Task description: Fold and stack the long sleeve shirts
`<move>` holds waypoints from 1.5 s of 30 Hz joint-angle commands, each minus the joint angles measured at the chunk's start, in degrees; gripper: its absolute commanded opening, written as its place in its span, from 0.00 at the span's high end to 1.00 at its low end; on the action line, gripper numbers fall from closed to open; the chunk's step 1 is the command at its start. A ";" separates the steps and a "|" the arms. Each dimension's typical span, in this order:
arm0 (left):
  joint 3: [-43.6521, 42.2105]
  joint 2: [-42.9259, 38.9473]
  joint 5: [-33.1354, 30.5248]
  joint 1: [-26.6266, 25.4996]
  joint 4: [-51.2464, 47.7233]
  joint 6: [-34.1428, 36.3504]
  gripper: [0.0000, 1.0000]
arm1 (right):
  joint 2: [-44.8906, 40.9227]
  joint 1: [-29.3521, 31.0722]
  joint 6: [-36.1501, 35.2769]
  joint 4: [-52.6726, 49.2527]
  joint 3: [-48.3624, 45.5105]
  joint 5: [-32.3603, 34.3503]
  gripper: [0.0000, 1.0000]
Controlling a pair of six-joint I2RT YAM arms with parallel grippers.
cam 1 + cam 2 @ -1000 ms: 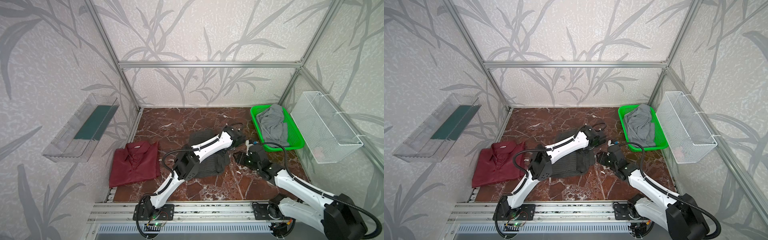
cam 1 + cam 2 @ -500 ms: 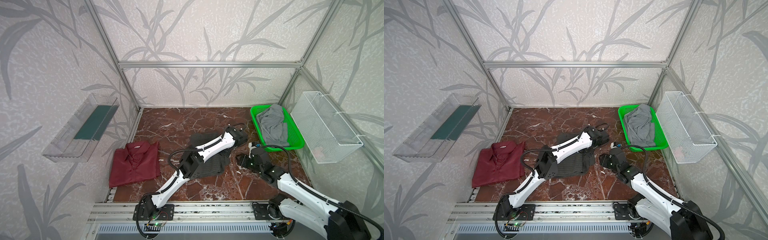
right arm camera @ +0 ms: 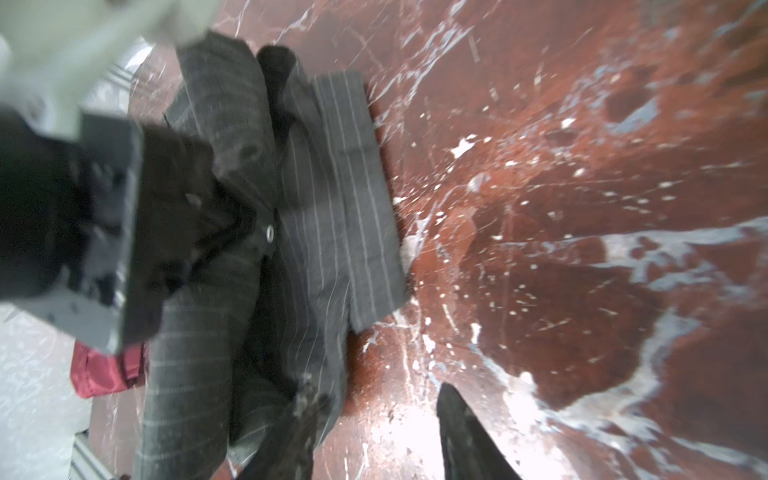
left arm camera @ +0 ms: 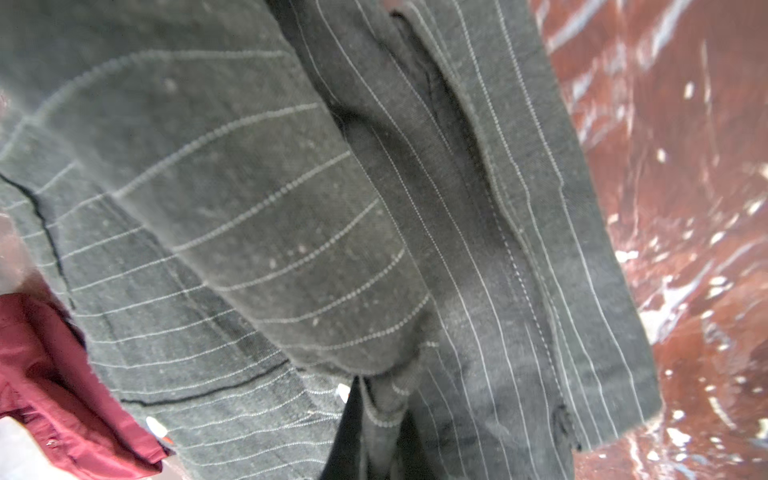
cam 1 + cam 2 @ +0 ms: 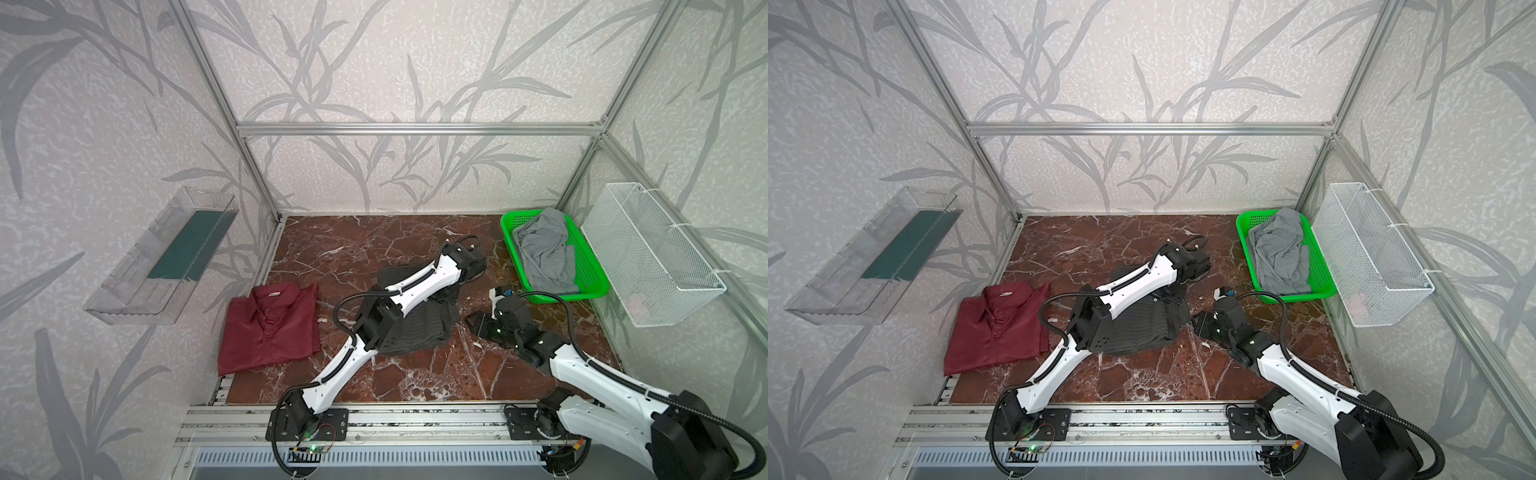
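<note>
Charcoal woven cloth with thin pale pinstripes: the charcoal pinstripe shirt lies part-folded mid-table, directly under my left jaws and just beside my right jaws. The left jaws are closed and down on the shirt near a white button. It looks like a pinch on a fold, but blur stops me confirming there's cloth between them. The right jaws stand apart and empty, low over bare marble, one finger at the shirt's hem. The maroon collared shirt lies folded flat, well apart from both jaws, beyond the left arm's elbow.

Handling call: light and limp with no real stiffness, so it'll sag wherever it's unsupported. Not fragile. The table is polished, so I expect the bundle to slide if dragged. The plies are loose, and a shallow pinch would probably take the top layer only and open the fold. I'd bite the doubled edge nearest the right jaws, through all plies and clear of the buttons. The left jaws go on the opposite corner so it lifts level.
</note>
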 commanded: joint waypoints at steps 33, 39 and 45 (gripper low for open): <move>-20.12 -32.69 -0.71 14.25 11.38 -3.89 0.03 | 32.53 2.09 -13.30 3.62 28.97 -14.10 0.56; -46.03 -46.31 1.81 14.34 27.70 -7.40 0.04 | 44.80 2.05 -15.99 0.22 41.73 -11.82 0.63; -60.95 -51.85 9.65 14.48 36.98 -10.51 0.05 | 56.42 0.78 -16.42 -3.63 52.75 -10.87 0.68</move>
